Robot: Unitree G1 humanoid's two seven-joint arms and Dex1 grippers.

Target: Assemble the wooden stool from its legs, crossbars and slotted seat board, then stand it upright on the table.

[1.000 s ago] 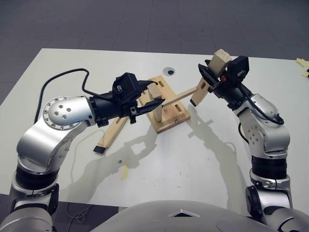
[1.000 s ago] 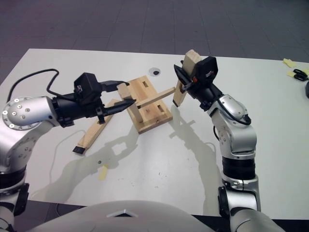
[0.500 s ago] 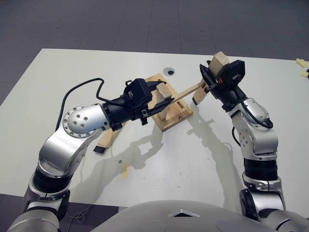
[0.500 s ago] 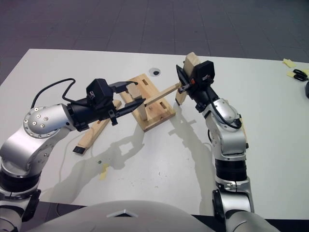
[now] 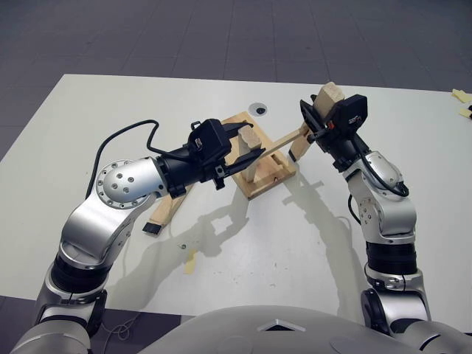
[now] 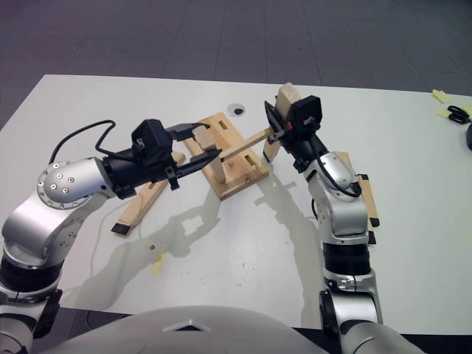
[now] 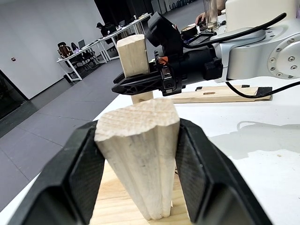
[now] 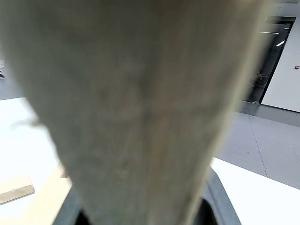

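The slotted seat board lies flat on the white table. One wooden leg stands upright in it, and my left gripper is shut on that leg, a finger pressed to each side. To the right, my right gripper is shut on a second leg, held tilted above the table by the board's right corner. A thin crossbar runs from this leg toward the upright one. The held leg blocks the right wrist view.
A spare leg with a black foot lies left of the board, under my left arm. Another leg lies to the right of my right arm. A round hole sits behind the board, a yellow scrap near the front.
My left arm swung forward and right, and its gripper stayed around the upright leg. My right gripper shifted slightly left with its leg and crossbar.
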